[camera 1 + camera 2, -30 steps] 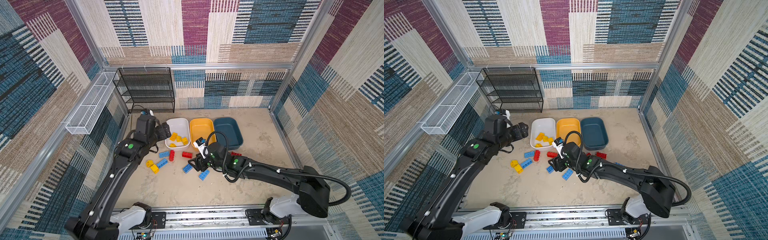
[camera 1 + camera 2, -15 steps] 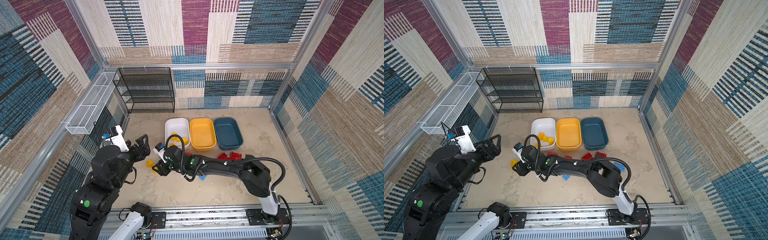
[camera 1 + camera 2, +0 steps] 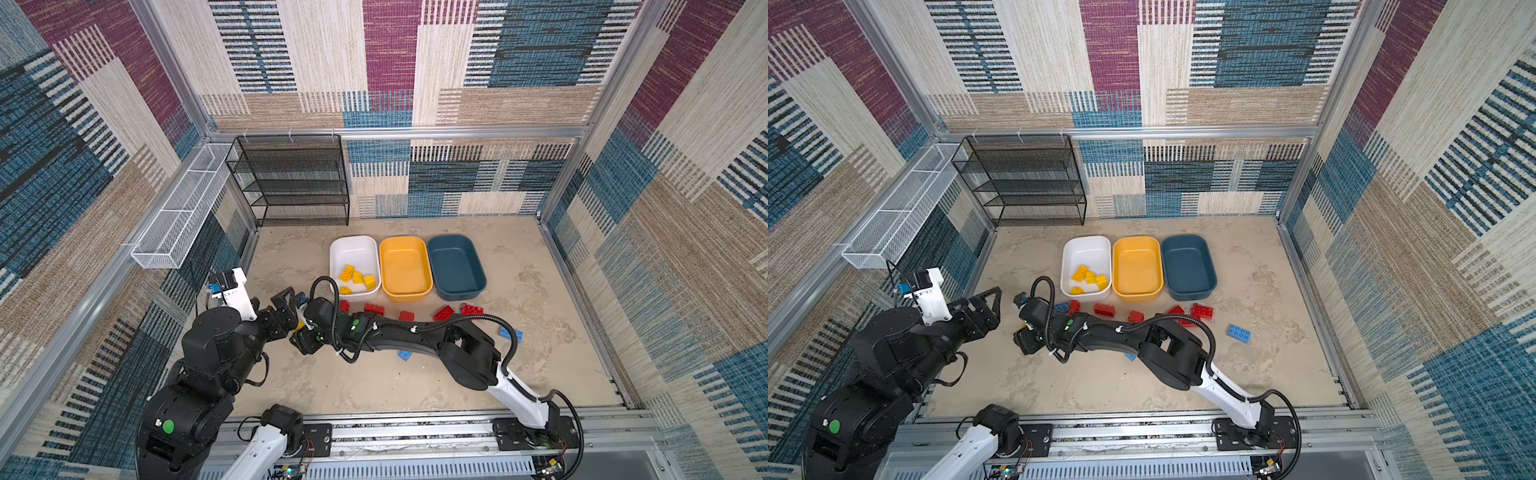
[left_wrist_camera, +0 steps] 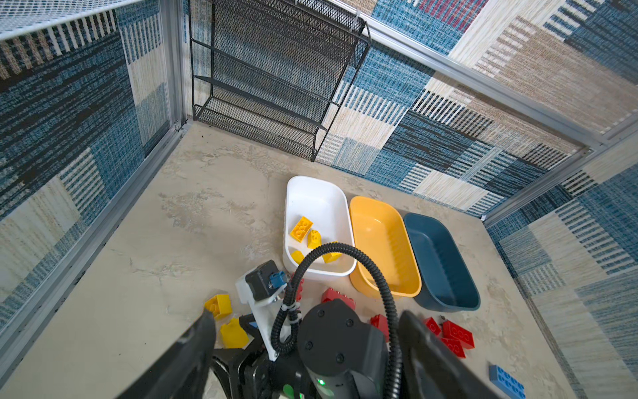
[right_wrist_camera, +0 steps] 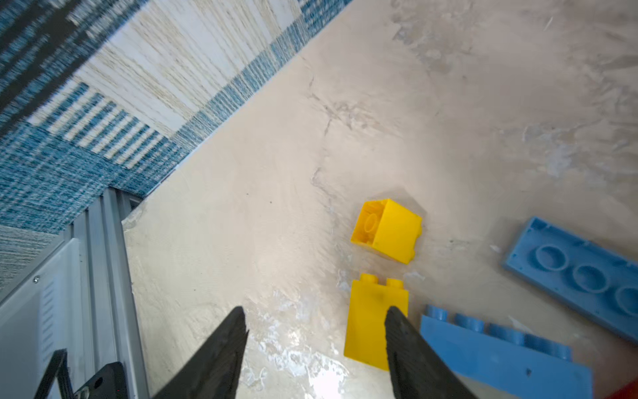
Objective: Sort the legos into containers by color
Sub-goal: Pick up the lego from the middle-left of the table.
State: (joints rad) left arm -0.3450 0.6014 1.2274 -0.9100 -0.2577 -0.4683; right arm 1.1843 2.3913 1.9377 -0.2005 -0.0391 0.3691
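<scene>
Three containers stand in a row in both top views: a white tub (image 3: 353,249) holding several yellow legos (image 3: 357,277), a yellow-orange tub (image 3: 405,266) and a dark teal tub (image 3: 455,266), both bare inside. Red legos (image 3: 374,308) lie in a line in front of them, and light blue ones (image 3: 511,333) sit further right. My right gripper (image 5: 316,312) is open, low over the floor. A yellow lego (image 5: 374,321) lies just inside one of its fingers, ungripped, and another (image 5: 386,229) lies beyond. My left gripper (image 4: 307,314) is open, empty and raised above the right wrist.
Two light blue legos (image 5: 573,266) lie right beside the yellow pair. A black mesh rack (image 3: 291,178) stands at the back left, and a white wire basket (image 3: 183,216) hangs on the left wall. The left wall and its metal rail (image 5: 103,276) are close to my right gripper.
My left arm drew back from the white tub toward the near left. My right arm swung left from the middle bricks to the yellow pair, and its jaws narrowed slightly.
</scene>
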